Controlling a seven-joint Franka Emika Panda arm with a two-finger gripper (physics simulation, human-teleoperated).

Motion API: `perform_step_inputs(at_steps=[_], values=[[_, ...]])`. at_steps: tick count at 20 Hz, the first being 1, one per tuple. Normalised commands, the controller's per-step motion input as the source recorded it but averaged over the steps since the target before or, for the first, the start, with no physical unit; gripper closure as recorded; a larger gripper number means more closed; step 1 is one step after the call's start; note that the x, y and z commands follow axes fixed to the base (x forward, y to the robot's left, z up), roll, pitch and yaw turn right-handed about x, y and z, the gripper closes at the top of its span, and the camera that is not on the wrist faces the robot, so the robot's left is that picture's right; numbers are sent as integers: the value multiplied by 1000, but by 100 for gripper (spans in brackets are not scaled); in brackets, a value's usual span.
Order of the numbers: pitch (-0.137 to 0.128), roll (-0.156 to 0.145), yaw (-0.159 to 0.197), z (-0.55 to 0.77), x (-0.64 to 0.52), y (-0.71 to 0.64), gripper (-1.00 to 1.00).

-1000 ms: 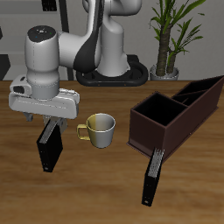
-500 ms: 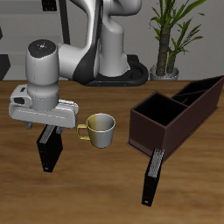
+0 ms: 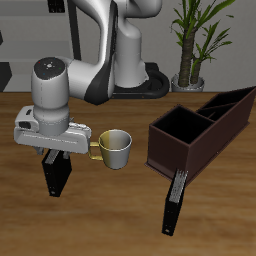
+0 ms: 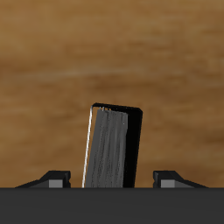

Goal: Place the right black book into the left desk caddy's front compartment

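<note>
Exterior view: the gripper [image 3: 55,152] is seen right above the right black book [image 3: 58,178], upright on the table [image 3: 110,225] beside the mug [image 3: 115,150]. Fingers are spread apart, straddling it without contact. The caddy [image 3: 200,128] is well apart.

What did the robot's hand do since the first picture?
The gripper sank lower over the right black book, its fingers now at either side of the top; whether it grips yet isn't clear. The book, mug, left desk caddy and other black book stayed put.

We see a matt wood-grain counter [image 3: 120,215], a glossy pale-yellow mug [image 3: 115,148], the matt black book [image 3: 58,172] beside it, and a matt maroon caddy [image 3: 195,130].
</note>
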Motion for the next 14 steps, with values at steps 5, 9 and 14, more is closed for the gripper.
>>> perform_step_inputs(at_steps=[5, 9, 14], values=[[1, 0, 0, 2, -61, -47, 100], [-2, -2, -23, 52, -51, -58, 100], [-45, 5, 0, 304, -84, 80, 100]])
